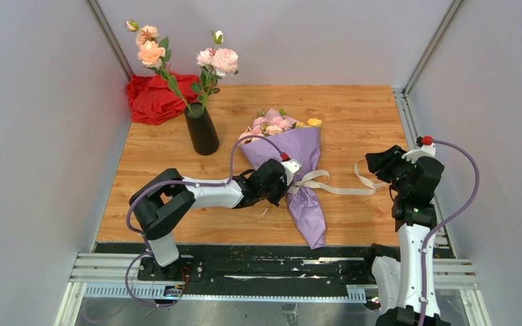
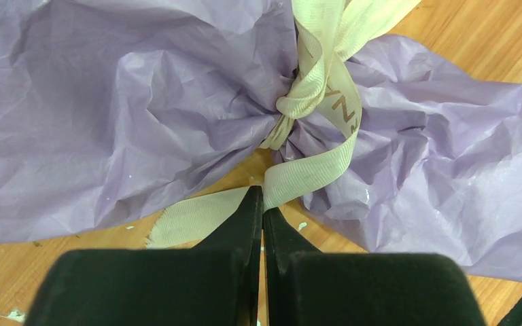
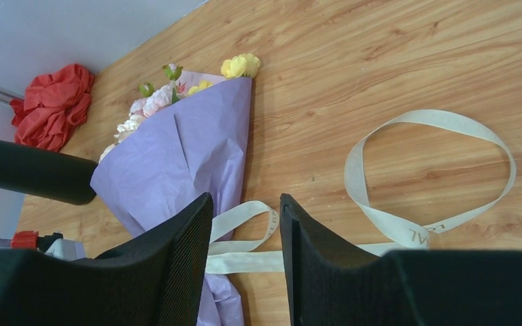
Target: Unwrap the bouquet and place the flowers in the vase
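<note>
Far left corner of the worktop [image 1: 353, 112]: a crumpled red cloth [image 1: 151, 99].

Just right of the cloth, toward the middle: the vase [image 1: 202, 130], black and upright. It held two tall stems [image 1: 177, 85] with peach and pink roses.

Left gripper [image 2: 262, 204] reached in from the left at the bouquet's waist. Jaws were clenched together, tips meeting on a loose tail of the ribbon [image 2: 319, 88]. The tail was pinched between them.

Middle of the worktop: the bouquet [image 1: 299, 170] lay on its side, well apart from the vase. The wide mouth pointed to the far edge, the pointed end to the near edge. Lilac paper was creased and gathered tight at the waist, the ribbon knotted there. The flowers [image 1: 272, 124], small pink and yellow blooms, showed at the mouth, wrapped in the paper, none in the vase.

Right of the bouquet: ribbon ends trailed flat over the wood toward the right edge, one curling into a loop.

Right side: the right gripper [image 3: 245, 200] hung above the ribbon, jaws apart, nothing between them. The ribbon on the worktop showed through the gap.
</note>
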`<state>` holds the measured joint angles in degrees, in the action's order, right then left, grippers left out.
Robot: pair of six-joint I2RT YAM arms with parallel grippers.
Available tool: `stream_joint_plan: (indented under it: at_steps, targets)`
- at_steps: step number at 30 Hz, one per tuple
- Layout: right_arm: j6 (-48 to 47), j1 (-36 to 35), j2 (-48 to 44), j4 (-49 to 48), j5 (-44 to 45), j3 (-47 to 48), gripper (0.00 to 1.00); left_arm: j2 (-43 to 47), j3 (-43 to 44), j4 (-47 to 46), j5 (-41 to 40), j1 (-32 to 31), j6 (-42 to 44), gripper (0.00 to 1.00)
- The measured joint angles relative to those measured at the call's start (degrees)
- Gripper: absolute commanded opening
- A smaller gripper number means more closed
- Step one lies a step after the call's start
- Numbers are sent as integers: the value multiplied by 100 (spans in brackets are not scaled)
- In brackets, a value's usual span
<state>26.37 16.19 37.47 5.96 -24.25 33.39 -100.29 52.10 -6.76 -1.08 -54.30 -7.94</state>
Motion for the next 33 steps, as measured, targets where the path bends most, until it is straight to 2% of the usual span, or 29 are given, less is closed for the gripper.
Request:
stream_joint_plan:
  at_steps: [5,10,12,14,26,33]
  targets:
    - [68,-2,240,-254,-251,-160,46,466,-234,42,-90,-2,-184,0]
    - [61,-116,494,-306,-343,-278,50,1532,-369,540,-459,-7,-428,0]
    - [55,-232,579,-326,-341,-280,52,2332,-365,835,-730,-7,-531,0]
    - [37,-389,664,-354,-315,-280,52,2739,-354,1102,-973,-9,-603,0]
    - [-299,-2328,1773,-409,243,101,53,5036,-203,3604,-2785,-9,-1222,0]
    - [-400,-3119,2522,-551,619,337,53,6282,323,4837,-3657,-11,-1554,0]
